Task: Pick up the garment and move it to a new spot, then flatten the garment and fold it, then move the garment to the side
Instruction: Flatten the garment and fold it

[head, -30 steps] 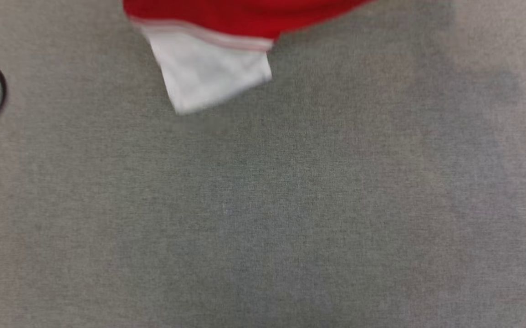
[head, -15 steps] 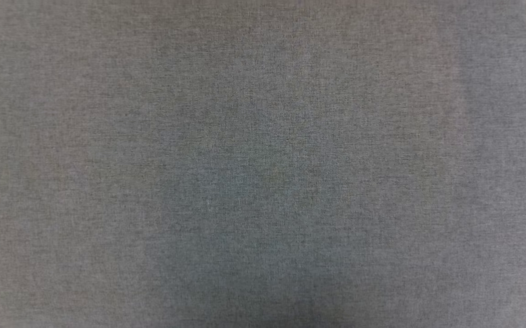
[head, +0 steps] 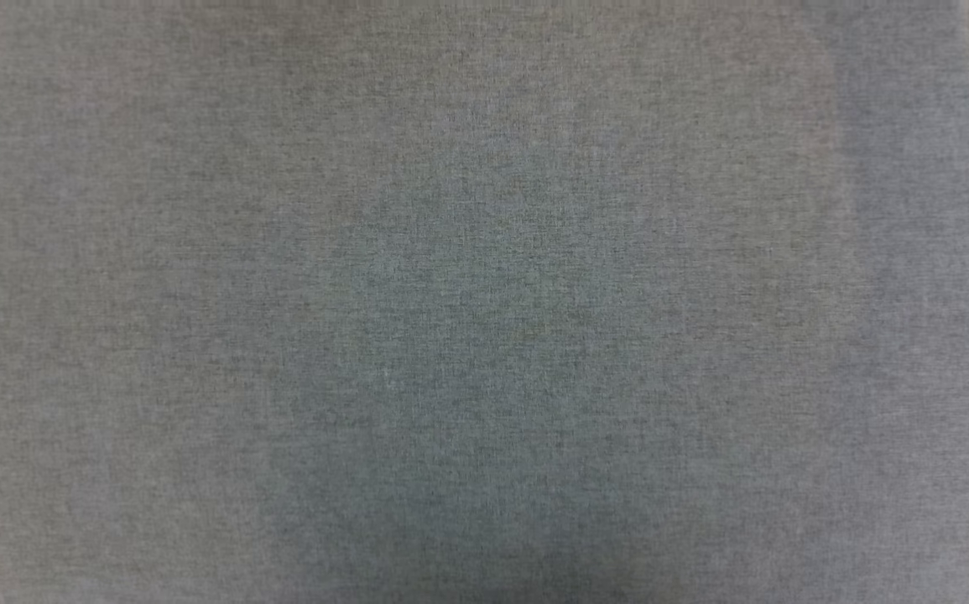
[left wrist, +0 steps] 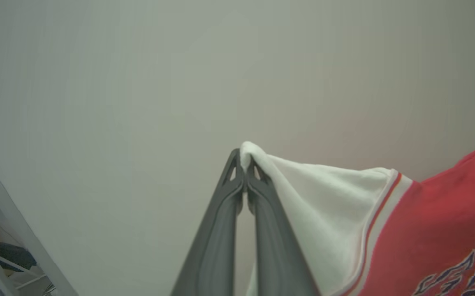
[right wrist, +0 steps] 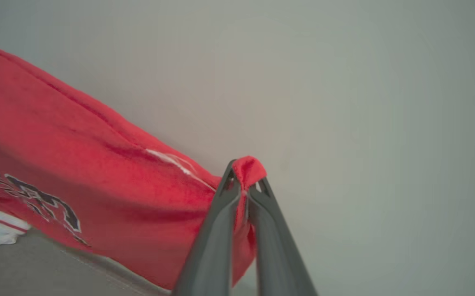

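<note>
White sleeve (left wrist: 323, 205) of red knit jersey T-shirt (left wrist: 439, 222) pinched by closed left gripper (left wrist: 245, 164), red fold by closed right gripper (right wrist: 245, 181). Shallow fingertip bites: slip risked under tension.

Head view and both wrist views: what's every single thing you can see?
red jersey-style T-shirt with a white sleeve: one, red and white with dark lettering, held up between the two grippers
grey woven surface: one, grey, in the head view
plain wall: one, pale grey, behind the T-shirt
metal frame: one, white, left wrist view's lower left
left gripper: one, dark grey, jaws shut on the white sleeve
right gripper: one, dark grey, jaws shut on a red edge
</note>
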`<state>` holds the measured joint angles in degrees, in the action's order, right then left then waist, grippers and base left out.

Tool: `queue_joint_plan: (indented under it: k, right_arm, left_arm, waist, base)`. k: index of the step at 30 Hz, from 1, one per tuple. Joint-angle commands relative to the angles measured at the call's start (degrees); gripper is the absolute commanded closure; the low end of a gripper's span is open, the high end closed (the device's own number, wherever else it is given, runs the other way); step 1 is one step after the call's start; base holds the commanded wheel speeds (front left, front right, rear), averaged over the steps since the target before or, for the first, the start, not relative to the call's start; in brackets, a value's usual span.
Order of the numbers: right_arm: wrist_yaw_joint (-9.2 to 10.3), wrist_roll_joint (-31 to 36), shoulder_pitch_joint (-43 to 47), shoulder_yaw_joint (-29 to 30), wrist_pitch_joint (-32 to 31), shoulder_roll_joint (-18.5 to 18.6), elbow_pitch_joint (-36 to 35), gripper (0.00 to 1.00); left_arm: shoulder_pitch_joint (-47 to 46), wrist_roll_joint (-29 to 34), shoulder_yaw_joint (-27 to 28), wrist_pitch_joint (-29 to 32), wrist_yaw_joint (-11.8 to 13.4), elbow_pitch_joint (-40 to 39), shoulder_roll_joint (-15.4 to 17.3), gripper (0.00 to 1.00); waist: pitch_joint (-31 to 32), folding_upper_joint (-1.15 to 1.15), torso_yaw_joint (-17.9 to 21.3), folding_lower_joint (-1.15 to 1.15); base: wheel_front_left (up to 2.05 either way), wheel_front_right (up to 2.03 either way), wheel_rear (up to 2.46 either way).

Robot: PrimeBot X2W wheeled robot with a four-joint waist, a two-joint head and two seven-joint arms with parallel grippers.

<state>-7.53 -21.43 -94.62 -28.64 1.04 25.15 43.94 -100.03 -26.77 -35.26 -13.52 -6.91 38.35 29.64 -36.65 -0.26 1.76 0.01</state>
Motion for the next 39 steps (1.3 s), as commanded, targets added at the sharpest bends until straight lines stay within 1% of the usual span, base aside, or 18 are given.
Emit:
queue_joint_plan:
  k: [1,4,8,14,18,22,24,32,39]
  right_arm:
    - [0.04,-1.04,2.43,-1.23,0.88,-0.29,0.54,1.00]
    - [0.04,-2.78,6.46,-3.35,2.34,-0.49,1.17,1.00]
    - [0.04,-5.51,13.25,-6.21,4.04,-0.14,0.96,1.00]
    - [0.04,-9.48,24.65,-9.86,5.94,2.06,-1.67,1.00]
    - [0.04,-11.47,33.18,-12.20,6.23,3.69,-4.24,1.00]
    - [0.04,-13.24,42.41,-13.42,6.41,5.21,-7.45,1.00]
    - [0.04,-13.86,46.75,-13.50,6.36,6.15,-8.95,1.00]
    - [0.04,-14.97,62.36,-11.89,5.08,9.07,-14.97,1.00]
    - [0.04,-14.17,74.56,-7.87,2.93,11.20,-20.97,1.00]
  left_arm:
    - [3.50,-0.71,-0.29,-0.52,-0.32,-0.29,0.30,1.00]
    - [9.35,-1.62,-0.34,-1.01,-0.04,-1.25,0.48,1.00]
    - [19.03,-3.60,0.04,-1.32,1.17,-4.20,0.10,1.00]
    - [34.33,-5.79,-0.08,-1.41,3.46,-9.95,2.19,1.00]
    - [44.78,-7.42,-0.22,-1.18,6.37,-14.84,4.06,1.00]
    - [56.82,-10.33,-0.90,-0.25,8.95,-20.42,5.65,1.00]
    - [62.21,-11.06,-1.42,0.09,10.80,-22.92,6.41,1.00]
    - [80.70,-14.40,-4.31,1.71,16.12,-31.12,8.44,1.00]
    - [92.55,-17.81,-6.70,3.61,19.34,-35.33,9.18,1.00]
  waist:
    - [2.08,0.26,-0.30,-0.01]
    - [4.64,0.26,-0.65,-0.01]
    - [8.63,0.26,-1.27,-0.01]
    - [14.37,0.26,-1.85,-0.01]
    - [18.13,0.26,-2.03,-0.01]
    - [21.85,0.26,-2.27,-0.01]
    - [23.61,0.26,-2.53,-0.01]
    - [28.77,0.26,-2.62,-0.01]
    - [32.39,0.26,-2.51,-0.01]
  base:
    - [0.00,0.00,0.00]
    - [0.00,0.00,0.00]
    - [0.00,0.00,0.00]
    - [0.00,0.00,0.00]
    - [0.00,0.00,0.00]
    - [0.00,0.00,0.00]
    - [0.00,0.00,0.00]
    - [0.00,0.00,0.00]
    - [0.00,0.00,0.00]
